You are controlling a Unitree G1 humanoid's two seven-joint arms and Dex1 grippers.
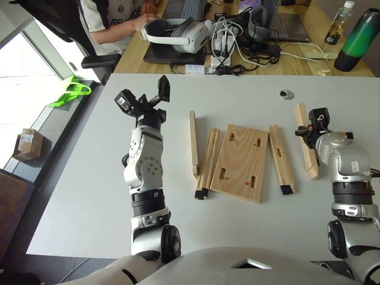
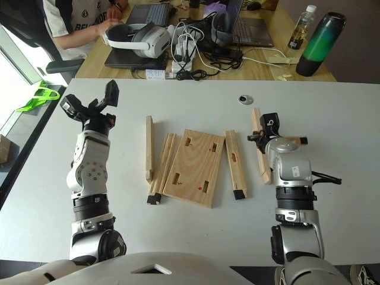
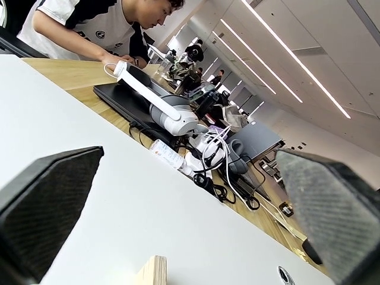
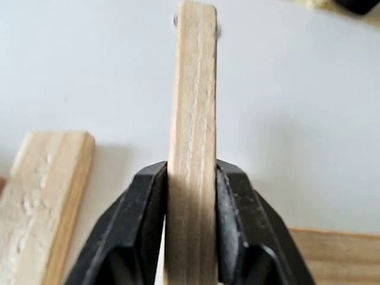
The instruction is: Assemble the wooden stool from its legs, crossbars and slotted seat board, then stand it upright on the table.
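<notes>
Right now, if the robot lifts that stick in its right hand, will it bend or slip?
Probably no bending: the wooden stick looks thick and solid. It likely won't slip, since the right hand pinches its flat sides. Being long, it might tilt.

Reads bright and even across the white table [image 1: 71, 196]; takes daylight from the window [image 1: 18, 65] on the robot's left, blown nearly white there; throws only thin, soft shadows along the edges of the seat board [image 1: 240, 163] and the wooden bar [image 1: 193, 142] left of it; glows through the green bottle [image 1: 359, 35] on the far desk [image 1: 297, 62]; glares white along the ceiling light strips [image 3: 279, 47] in the left wrist view; lays a faint grey shadow on the table next to the wooden piece [image 4: 191, 148] in the right wrist view.
</notes>
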